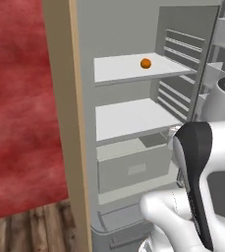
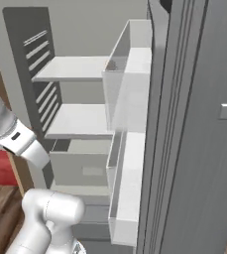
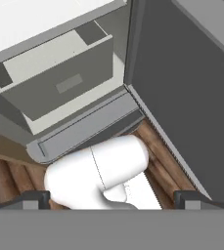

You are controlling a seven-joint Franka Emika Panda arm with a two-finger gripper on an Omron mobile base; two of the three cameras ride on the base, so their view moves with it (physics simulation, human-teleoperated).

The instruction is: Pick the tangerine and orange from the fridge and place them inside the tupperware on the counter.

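The fridge (image 1: 124,29) stands open, with a pale grey interior. One small round orange fruit (image 1: 145,63) lies on its upper white shelf (image 1: 119,71), toward the right; I cannot tell whether it is the tangerine or the orange. Below are a bare second shelf (image 1: 133,118) and a grey drawer (image 1: 133,167). My gripper (image 3: 111,200) is open, its two dark fingertips (image 3: 35,197) wide apart and holding nothing. It points down at the fridge's drawer (image 3: 59,83) and bottom sill, well below the fruit. The tupperware and the counter are out of view.
The open fridge door (image 2: 199,149) with its clear door racks (image 2: 130,99) stands close on the right. A tan wooden panel (image 1: 65,123) and a red wall (image 1: 20,98) bound the fridge on the left. Wooden floor (image 1: 30,226) lies in front.
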